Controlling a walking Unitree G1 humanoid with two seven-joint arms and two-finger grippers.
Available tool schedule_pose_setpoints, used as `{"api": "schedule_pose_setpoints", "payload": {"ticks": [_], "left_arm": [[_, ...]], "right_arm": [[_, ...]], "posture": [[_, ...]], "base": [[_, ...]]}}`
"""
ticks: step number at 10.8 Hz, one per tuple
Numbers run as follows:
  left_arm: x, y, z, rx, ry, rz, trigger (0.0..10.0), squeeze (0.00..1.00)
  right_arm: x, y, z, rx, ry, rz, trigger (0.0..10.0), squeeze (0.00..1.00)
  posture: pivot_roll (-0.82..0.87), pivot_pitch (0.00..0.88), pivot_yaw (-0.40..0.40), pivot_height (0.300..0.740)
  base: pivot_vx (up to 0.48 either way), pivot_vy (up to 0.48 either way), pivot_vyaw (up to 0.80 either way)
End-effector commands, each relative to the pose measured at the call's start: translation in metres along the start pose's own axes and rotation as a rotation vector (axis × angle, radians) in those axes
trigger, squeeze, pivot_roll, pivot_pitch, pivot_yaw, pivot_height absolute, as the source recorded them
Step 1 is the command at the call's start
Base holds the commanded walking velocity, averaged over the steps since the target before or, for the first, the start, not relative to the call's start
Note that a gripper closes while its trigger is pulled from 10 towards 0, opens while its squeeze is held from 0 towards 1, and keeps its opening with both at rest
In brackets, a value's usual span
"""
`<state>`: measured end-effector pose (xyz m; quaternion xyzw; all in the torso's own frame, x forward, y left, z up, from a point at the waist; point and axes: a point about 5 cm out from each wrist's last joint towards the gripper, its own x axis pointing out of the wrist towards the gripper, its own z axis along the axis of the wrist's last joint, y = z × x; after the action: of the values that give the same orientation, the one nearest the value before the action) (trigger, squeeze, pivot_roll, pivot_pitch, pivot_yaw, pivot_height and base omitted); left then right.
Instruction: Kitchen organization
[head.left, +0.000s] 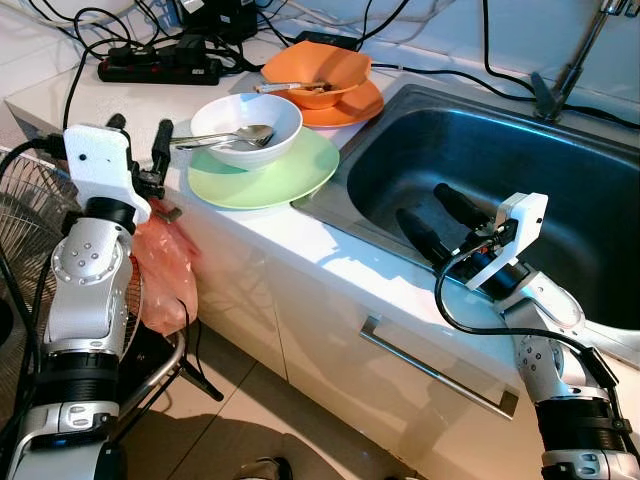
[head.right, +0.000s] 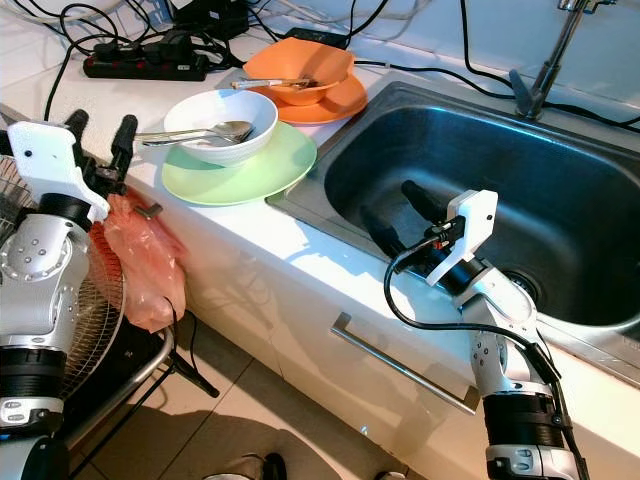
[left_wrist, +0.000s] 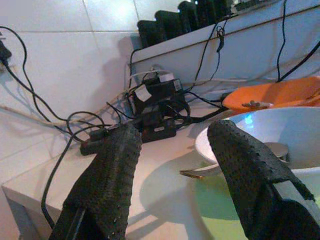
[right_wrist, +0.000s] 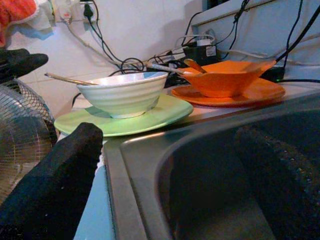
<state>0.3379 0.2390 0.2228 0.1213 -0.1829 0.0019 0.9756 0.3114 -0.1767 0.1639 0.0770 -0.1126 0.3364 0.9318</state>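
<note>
The sink (head.left: 520, 170) is formed of brushed stainless steel with a dull sheen, and the white counter (head.left: 300, 240) beside it is seen as smooth and glossy under the light. The white bowl (head.left: 245, 125), the pale green plate (head.left: 270, 180), the orange bowl (head.left: 318, 68) and the orange plate (head.left: 355, 108) are finished smooth and shiny, possibly of ceramic or melamine, while a polished metal spoon (head.left: 225, 137) is laid in the white bowl. The fingers (left_wrist: 107, 185) of the left gripper (left_wrist: 172, 180) are covered in matt black material with a rough, dotted texture, the arms are cased in satin silver metal, and a thin, crinkled pink plastic bag (head.left: 165, 265) is hung at the counter's edge.
</note>
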Motion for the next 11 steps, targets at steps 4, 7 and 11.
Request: {"api": "schedule_pose_setpoints", "payload": {"ticks": [4, 7, 11], "left_arm": [[0.000, -0.007, -0.006, -0.026, 0.029, -0.032, 10.0, 0.00], [-0.002, 0.007, -0.005, -0.022, 0.020, 0.044, 10.0, 0.00], [-0.002, 0.000, -0.015, -0.041, 0.060, 0.005, 10.0, 0.00]], "right_arm": [[-0.003, 0.003, -0.007, 0.019, 0.011, -0.003, 10.0, 0.00], [-0.002, 0.004, -0.008, 0.025, 0.011, -0.001, 10.0, 0.00], [-0.002, 0.003, -0.008, 0.024, 0.010, 0.000, 10.0, 0.00]], "posture": [[0.06, 0.103, 0.062, 0.740], [0.06, 0.104, 0.059, 0.740], [0.06, 0.106, 0.056, 0.740]], "base": [[0.000, 0.000, 0.00], [0.000, 0.000, 0.00], [0.000, 0.000, 0.00]]}}
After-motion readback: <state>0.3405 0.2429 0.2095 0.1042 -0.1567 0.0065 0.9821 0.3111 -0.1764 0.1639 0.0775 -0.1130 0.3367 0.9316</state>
